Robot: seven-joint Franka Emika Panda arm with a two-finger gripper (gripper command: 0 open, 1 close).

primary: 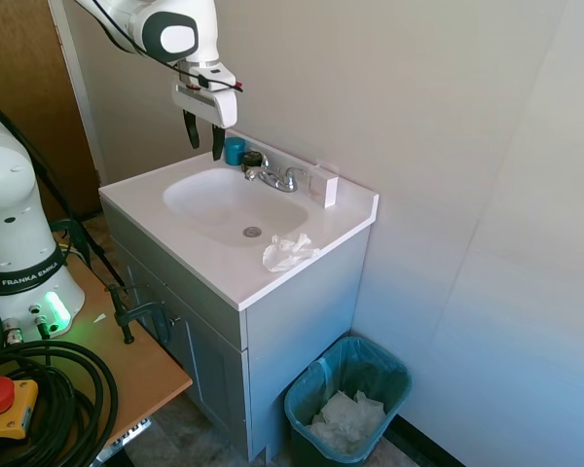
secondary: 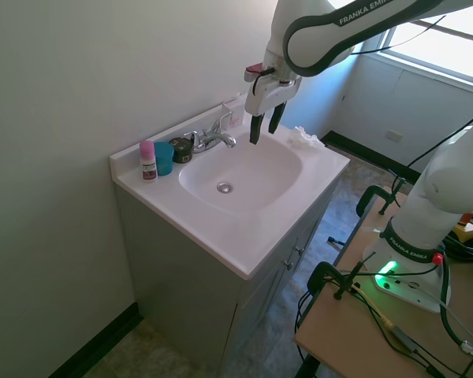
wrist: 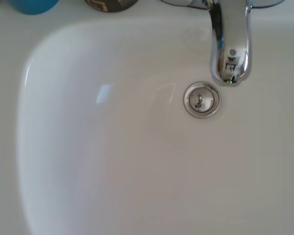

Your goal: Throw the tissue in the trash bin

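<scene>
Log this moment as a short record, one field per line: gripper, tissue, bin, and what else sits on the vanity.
gripper: gripper open, empty, raised over the sink basin
tissue: tissue lies crumpled on the countertop near the front edge, untouched
trash bin: trash bin on the floor beside the vanity, bag-lined, white paper wads inside
faucet: faucet at the back of the basin
other items: blue cup, pink-capped bottle
task status: not started

The faucet [primary: 275, 177], blue cup [primary: 235, 150] and white block [primary: 323, 184] stand along the wall at the back of the worktop [primary: 214, 275]. The sink bowl [primary: 219, 206] is open. The trash bin [primary: 348, 408] top is open too, with paper wads [primary: 347, 417] low inside.
</scene>
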